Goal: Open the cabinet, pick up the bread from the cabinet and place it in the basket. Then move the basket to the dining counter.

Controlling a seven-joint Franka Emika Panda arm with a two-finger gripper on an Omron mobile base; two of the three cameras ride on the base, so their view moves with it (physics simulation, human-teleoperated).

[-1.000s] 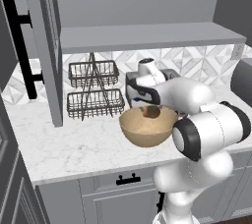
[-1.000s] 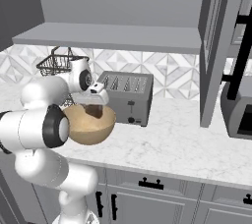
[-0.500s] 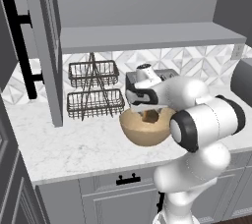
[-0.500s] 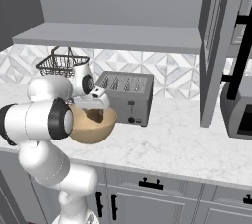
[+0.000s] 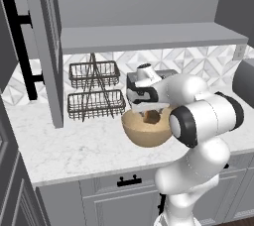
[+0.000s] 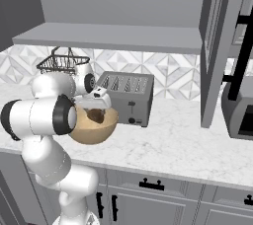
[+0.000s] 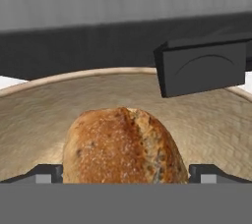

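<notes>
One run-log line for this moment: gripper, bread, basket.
gripper: closed on loaf, fingertips either side | golden-brown bread piece: held in gripper over basket | round tan bowl-shaped basket: on marble worktop | grey wall cabinet door: open

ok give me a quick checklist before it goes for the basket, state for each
1. Small golden-brown bread loaf still held over the inside of the wide tan bowl-shaped basket: not ok.
2. Gripper closed on the loaf, finger tips against its sides: not ok.
3. Gripper clear of the loaf: not ok, the tips sit low at the loaf's flanks.
4. Basket upright on the marble worktop: ok.
5. Silver four-slot toaster close behind the basket, needs care when lifting: not ok.
6. Grey wall cabinet door open, off to the side of the basket: ok.
</notes>
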